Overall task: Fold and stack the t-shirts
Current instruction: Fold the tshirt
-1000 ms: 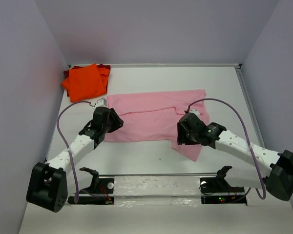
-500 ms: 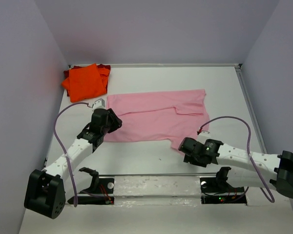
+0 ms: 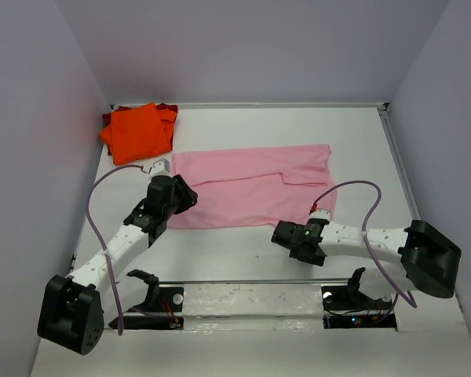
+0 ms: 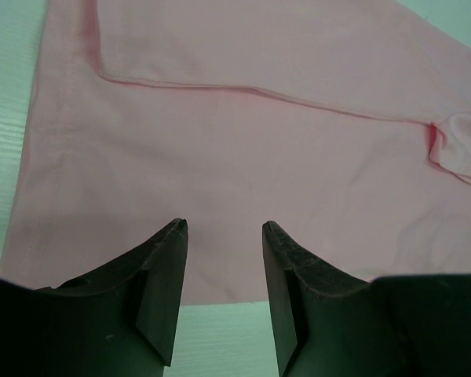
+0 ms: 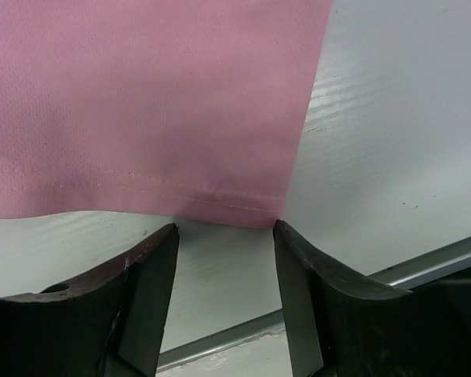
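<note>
The light pink t-shirt (image 3: 243,182) lies partly folded in the middle of the table. My left gripper (image 3: 184,196) is open and empty above its near left edge; in the left wrist view the pink cloth (image 4: 243,149) fills the space ahead of the gripper (image 4: 224,232). My right gripper (image 3: 282,233) is open and empty, low on the table at the shirt's near right corner; the hem (image 5: 141,102) lies just ahead of the gripper (image 5: 224,229). The bright orange t-shirt (image 3: 136,131) lies folded at the back left on the dark red one (image 3: 169,110).
A metal rail (image 3: 251,289) runs along the table's near edge, close behind the right gripper, and shows in the right wrist view (image 5: 243,334). Purple walls enclose the left, back and right sides. A raised rim (image 3: 400,169) borders the right side.
My right arm has swung from above the shirt's right part down to the near side and lies low at the near hem corner. The pink flap there looks shorter. The left arm barely moved.
</note>
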